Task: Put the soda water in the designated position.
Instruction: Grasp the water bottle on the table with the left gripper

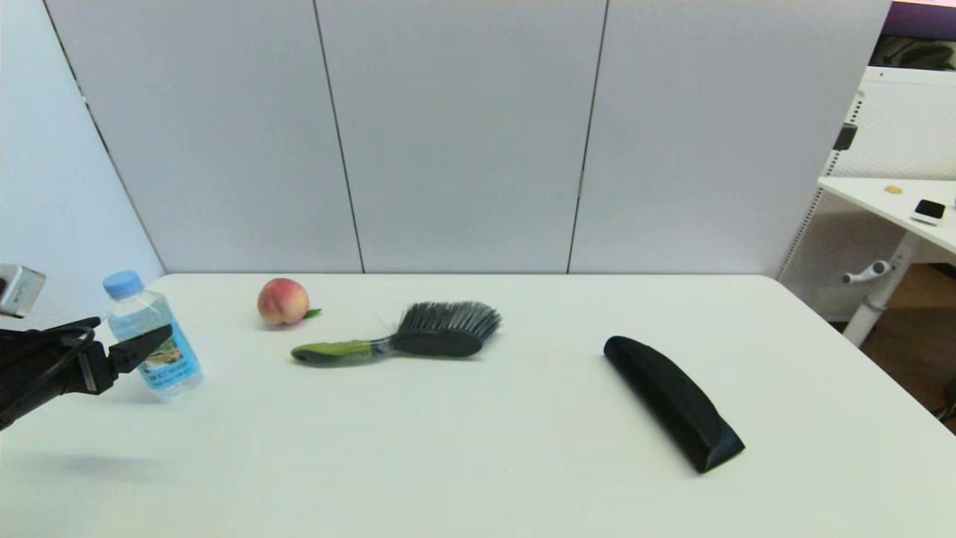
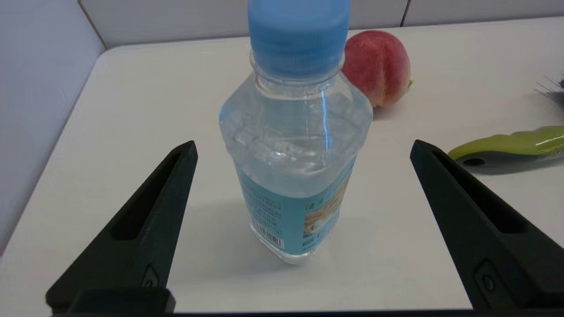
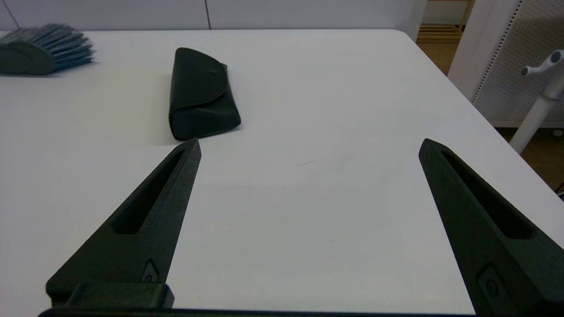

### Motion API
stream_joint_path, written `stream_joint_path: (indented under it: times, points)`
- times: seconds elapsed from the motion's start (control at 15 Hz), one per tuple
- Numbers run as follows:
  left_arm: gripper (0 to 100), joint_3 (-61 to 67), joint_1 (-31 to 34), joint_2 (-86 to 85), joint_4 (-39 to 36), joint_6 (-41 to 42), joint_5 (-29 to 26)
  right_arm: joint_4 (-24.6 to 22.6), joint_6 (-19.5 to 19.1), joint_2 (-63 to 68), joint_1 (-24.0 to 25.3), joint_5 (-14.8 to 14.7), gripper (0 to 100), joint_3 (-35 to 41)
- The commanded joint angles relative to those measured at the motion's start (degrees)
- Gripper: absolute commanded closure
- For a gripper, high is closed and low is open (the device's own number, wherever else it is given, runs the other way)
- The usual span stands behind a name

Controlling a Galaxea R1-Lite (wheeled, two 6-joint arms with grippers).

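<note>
So the left claw (image 2: 304, 147) is spread wide with nothing in it, and the soda bottle (image 2: 295, 149) sits right between its two fingers (image 2: 150, 211), not touching either one. The bottle stands upright, cap up, near the table's left edge, so it looks like the fingers just need to close in from both sides. The right claw (image 3: 308, 147) is also wide open and empty, hovering way off near the black case (image 1: 672, 403), so left is obviously the closer arm. A peach (image 1: 283, 301) and a green-handled brush (image 1: 407, 341) lie further along the white table (image 1: 478, 463), with grey wall panels behind.
</note>
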Motion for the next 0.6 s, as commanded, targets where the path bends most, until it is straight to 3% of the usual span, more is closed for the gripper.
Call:
stream_joint_path:
  times: [0.07,0.6]
  points:
    - [0,0.48,0.13,2.42,-3.94,-2.56,-0.26,0.0,0.0,0.07,0.0,-0.01,0,-0.04]
    - [0,-0.31,-0.57,9.8,-11.41,-2.83,-0.34,0.0,0.0,0.07,0.0,-0.01,0,-0.04]
